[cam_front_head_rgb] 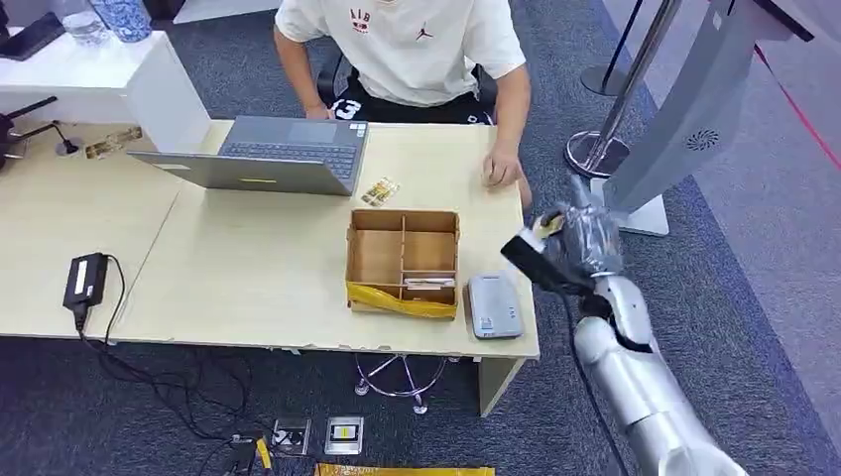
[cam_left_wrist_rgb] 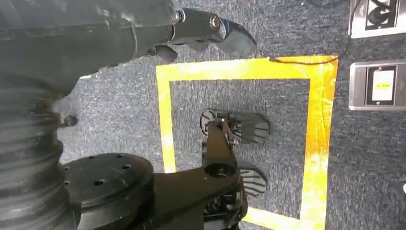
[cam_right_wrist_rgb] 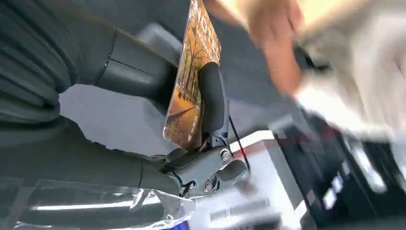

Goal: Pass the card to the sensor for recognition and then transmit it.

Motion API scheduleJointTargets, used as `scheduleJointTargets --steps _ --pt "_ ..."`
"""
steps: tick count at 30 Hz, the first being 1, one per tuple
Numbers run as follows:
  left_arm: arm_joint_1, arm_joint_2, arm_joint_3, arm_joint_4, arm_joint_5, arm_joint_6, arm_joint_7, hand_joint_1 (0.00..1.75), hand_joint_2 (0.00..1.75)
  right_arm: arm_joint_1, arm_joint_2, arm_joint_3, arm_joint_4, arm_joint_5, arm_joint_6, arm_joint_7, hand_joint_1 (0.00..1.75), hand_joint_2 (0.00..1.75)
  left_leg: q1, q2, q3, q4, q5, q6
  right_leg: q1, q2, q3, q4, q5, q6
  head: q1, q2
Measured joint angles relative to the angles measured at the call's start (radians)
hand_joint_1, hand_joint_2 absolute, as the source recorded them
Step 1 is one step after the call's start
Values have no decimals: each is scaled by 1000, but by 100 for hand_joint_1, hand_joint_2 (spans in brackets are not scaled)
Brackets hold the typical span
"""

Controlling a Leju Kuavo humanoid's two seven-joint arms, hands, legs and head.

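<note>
Your right hand [cam_front_head_rgb: 567,246] sits at centre right of the head view, off the table's [cam_front_head_rgb: 258,268] right edge, its fingers [cam_right_wrist_rgb: 212,100] pinching the card [cam_right_wrist_rgb: 191,81] upright between thumb and finger. The grey sensor [cam_front_head_rgb: 494,305] lies just lower left of it on the table corner, so carry the card down-left. Your left hand [cam_left_wrist_rgb: 210,28] hangs over the floor, fingers curled around nothing.

white shirt [cam_front_head_rgb: 417,45] — "air" print, shorts [cam_front_head_rgb: 347,107] — "13".
</note>
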Motion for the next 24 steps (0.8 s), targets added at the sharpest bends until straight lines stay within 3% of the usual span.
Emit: scheduleJointTargets --steps 5,9,11,17,24 --pt "-5 -1 0 0 -21 -1 0 0 175 -219 -17 -77 -17 -60 -59 -160 175 175 0 2 -1 0 0 0 0 2 0 1 1 0 0 0" --pt "-20 -6 0 0 -20 -3 3 0 175 -429 -12 -89 39 -3 -24 -185 175 175 0 2 -1 0 1 -1 0 2 -1 1 1 0 0 0" --pt "-26 -9 0 0 -22 -16 10 0 175 -512 2 -88 87 45 25 -157 175 175 1 1 -2 0 1 -1 1 2 -1 1 1 0 0 0" --pt "-39 -9 0 0 -7 -47 38 0 175 -637 64 -40 258 214 284 -21 175 175 2 1 -2 0 1 -1 2 1 -1 1 1 0 0 0" --pt "-23 -9 2 0 29 -21 38 0 175 -623 89 38 389 291 384 106 175 175 2 -1 -2 0 1 -1 2 -1 -1 0 1 0 0 0"
